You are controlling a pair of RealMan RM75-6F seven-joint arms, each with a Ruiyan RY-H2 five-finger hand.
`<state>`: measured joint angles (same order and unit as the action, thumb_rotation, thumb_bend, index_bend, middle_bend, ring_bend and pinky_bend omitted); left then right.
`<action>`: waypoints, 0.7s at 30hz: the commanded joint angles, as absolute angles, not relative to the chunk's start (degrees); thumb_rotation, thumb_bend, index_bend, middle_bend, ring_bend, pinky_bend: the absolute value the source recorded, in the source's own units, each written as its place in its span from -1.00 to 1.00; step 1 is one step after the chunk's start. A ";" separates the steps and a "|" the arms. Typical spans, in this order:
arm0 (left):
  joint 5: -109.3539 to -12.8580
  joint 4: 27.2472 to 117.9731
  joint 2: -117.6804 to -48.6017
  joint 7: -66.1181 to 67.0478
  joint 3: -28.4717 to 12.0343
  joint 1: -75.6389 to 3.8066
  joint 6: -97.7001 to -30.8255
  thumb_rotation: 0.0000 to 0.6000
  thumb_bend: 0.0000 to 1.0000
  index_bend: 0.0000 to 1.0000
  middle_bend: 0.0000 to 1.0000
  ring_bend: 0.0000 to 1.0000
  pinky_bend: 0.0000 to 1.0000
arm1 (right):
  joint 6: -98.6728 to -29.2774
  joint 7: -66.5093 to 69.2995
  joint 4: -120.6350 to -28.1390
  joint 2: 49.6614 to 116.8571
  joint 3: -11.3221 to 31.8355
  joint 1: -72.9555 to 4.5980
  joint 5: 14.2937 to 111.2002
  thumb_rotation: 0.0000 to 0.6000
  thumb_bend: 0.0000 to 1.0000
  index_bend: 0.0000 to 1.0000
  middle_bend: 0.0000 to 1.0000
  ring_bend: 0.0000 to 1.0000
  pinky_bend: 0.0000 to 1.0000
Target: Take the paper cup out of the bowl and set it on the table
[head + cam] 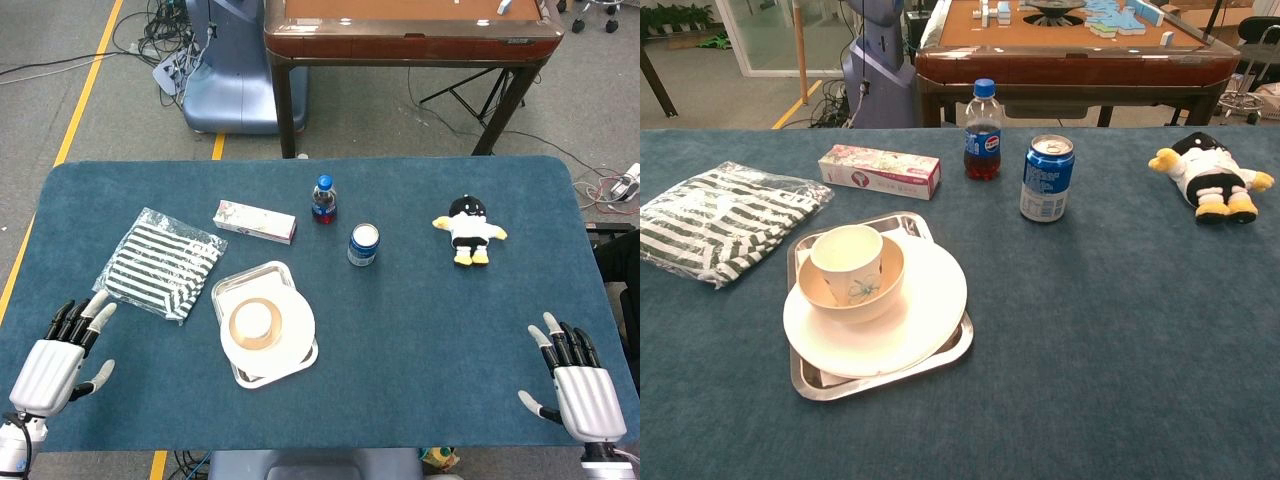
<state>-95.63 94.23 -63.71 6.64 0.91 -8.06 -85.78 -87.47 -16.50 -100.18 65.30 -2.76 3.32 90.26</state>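
Fingers (78, 318) on the left hand (52, 365) are spread apart and hold nothing, and the right hand (580, 385) lies the same way, splayed and idle near its own table corner. Neither touches anything. Ahead of the left fingers and off toward the middle sits the paper cup (849, 262), upright inside the bowl (862, 295), which rests on a white plate (925, 320) over a steel tray (940, 362) (quite a stack for one small cup). It sits nearer the left hand than the right.

That cup looks light and thin-walled, likely to dent if squeezed hard, and appears empty. I would take it by the upper wall just below the rim, where it stands proud of the bowl, with a gentle pinch, then lift straight up so the bowl stays put.
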 commanded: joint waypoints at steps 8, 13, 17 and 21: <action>-95.83 94.44 -63.56 6.89 1.08 -8.23 -85.43 1.00 -0.36 -1.00 -1.00 -1.00 -1.00 | -86.47 -16.46 -100.14 65.36 -2.53 3.01 89.49 1.00 -0.55 -1.00 -1.00 -1.00 -1.00; -96.75 94.94 -63.11 6.23 1.40 -8.36 -85.58 1.00 -0.36 -1.00 -1.00 -1.00 -1.00 | -86.25 -16.24 -100.30 65.27 -2.61 2.91 89.72 1.00 -0.55 -1.00 -1.00 -1.00 -1.00; -96.57 95.88 -61.61 5.58 1.07 -9.13 -84.68 1.00 -0.36 -1.00 -1.00 -1.00 -1.00 | -86.24 -16.78 -100.64 65.36 -2.34 2.87 89.35 1.00 -0.55 -1.00 -1.00 -1.00 -1.00; -99.62 97.28 -58.80 4.33 1.34 -11.60 -82.49 1.00 -0.36 -1.00 -1.00 -1.00 -1.00 | -85.28 -17.36 -100.76 65.51 -2.04 2.41 88.52 1.00 -0.55 -1.00 -1.00 -1.00 -1.00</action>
